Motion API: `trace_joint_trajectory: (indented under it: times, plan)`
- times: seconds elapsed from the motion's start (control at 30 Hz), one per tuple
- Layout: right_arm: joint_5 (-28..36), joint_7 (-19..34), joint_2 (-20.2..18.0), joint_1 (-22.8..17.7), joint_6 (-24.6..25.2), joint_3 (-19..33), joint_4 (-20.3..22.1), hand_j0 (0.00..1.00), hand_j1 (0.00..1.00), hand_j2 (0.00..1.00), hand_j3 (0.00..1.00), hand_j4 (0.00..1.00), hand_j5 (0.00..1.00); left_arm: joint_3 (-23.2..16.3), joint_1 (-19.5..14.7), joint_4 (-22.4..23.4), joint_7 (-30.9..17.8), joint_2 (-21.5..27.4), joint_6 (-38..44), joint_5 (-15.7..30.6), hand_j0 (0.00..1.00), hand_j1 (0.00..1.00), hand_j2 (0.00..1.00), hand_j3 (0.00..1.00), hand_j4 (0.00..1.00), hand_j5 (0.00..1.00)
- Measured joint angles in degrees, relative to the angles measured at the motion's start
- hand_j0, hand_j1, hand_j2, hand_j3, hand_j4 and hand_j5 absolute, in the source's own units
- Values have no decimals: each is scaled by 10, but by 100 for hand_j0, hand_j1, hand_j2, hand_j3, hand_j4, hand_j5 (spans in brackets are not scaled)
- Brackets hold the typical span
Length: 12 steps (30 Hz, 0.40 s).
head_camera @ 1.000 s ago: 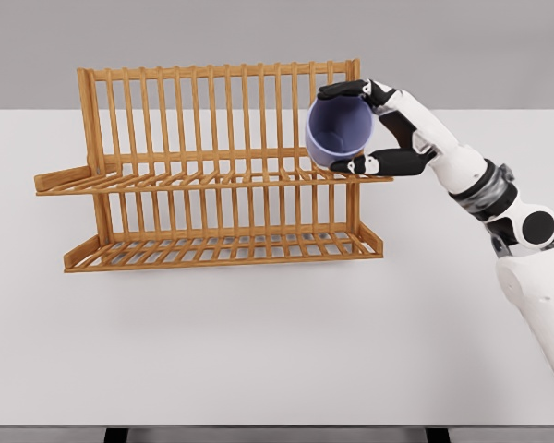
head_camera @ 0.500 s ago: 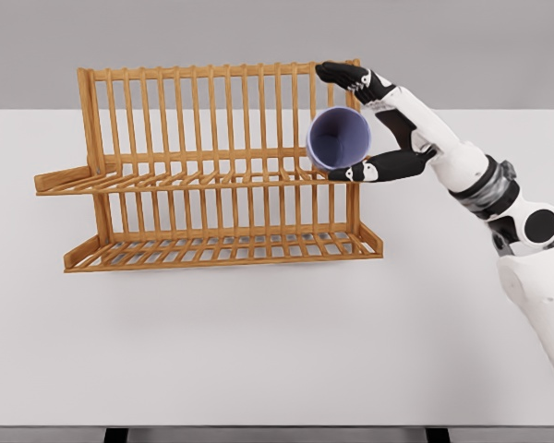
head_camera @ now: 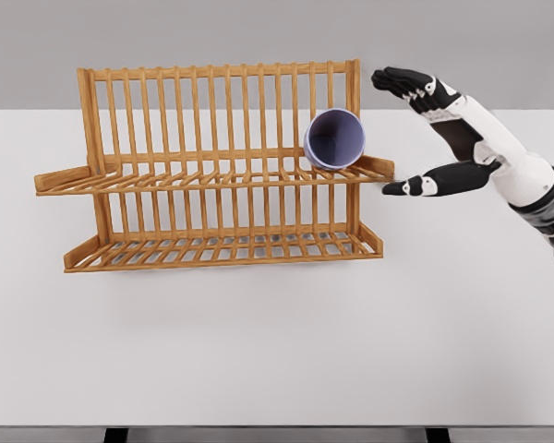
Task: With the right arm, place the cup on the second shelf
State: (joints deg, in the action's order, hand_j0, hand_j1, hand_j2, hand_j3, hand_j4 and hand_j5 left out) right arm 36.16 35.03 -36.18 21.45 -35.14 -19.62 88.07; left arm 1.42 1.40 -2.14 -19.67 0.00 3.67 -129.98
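**Clearing the hand from the rack**

Backing off is your step in hand. The cup (head_camera: 334, 138) stands upright on the upper shelf of the wooden rack (head_camera: 212, 166), near the rack's right end, mouth up. Your right hand (head_camera: 436, 129) is released, fingers spread, just right of the rack. Draw it straight away from the rack; don't clip the shelf's end.

Rack (head_camera: 212, 166) uprights wall rear; cup (head_camera: 334, 139) fills upper shelf's right end; table (head_camera: 277, 351) front open.
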Motion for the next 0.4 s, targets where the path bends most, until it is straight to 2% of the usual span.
trace_joint_trajectory:
  times: [0.2, 0.4]
  plan:
    - [9, 0, -43, -73, 0, 54, 22, 100, 100, 100, 100, 100, 100, 0, -1, 0, 0, 0, 0, 0, 100, 100, 100, 100, 100, 100]
    - [11, 0, -59, -86, 0, 83, 29, 100, 100, 100, 100, 100, 100, 0, -1, 0, 0, 0, 0, 0, 100, 100, 100, 100, 100, 100]
